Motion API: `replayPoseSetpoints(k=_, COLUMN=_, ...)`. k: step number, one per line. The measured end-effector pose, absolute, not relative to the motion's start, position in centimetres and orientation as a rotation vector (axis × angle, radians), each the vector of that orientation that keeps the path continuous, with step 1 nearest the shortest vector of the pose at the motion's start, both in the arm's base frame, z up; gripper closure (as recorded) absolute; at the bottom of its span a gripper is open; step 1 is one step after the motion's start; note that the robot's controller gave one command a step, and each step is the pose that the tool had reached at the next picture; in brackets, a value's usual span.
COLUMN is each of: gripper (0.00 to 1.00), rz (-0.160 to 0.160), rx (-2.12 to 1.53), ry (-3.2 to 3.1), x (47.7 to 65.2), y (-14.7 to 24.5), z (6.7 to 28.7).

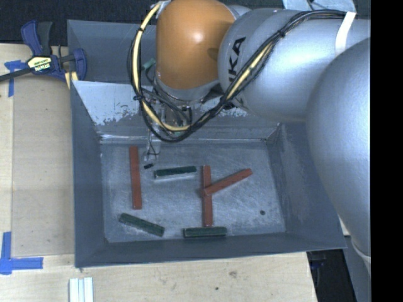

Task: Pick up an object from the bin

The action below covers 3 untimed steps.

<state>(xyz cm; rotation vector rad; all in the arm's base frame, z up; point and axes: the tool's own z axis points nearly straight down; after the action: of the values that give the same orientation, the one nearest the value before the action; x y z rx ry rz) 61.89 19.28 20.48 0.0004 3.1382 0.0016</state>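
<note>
My gripper (pixel 150 156) hangs low over the back left part of the bin floor, under the arm's wrist. Just left of it lies a red stick (pixel 135 178), running front to back. Just right of and below the gripper's tip lies a dark green stick (pixel 175 172), almost level across the view. The gripper's tip is close above the gap between these two sticks. Nothing shows held in it.
Two more red sticks lie at mid-right, one upright in the view (pixel 206 200) and one slanted (pixel 230 180), touching in a Y. Two dark green sticks lie near the front wall, at left (pixel 141 225) and centre (pixel 204 232). The arm covers the bin's back.
</note>
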Motion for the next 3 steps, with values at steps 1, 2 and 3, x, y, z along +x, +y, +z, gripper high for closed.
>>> replayPoseSetpoints(k=1, gripper=0.00, rz=0.004, rx=0.029, ry=3.134, x=59.6, y=19.2, z=14.9)
replayPoseSetpoints(k=2, gripper=0.00, rz=0.003, rx=0.035, ry=3.136, x=59.6, y=18.9, z=8.6)
replayPoseSetpoints(k=3, gripper=0.00, rz=0.002, rx=0.071, ry=3.139, x=59.5, y=13.0, z=8.1)
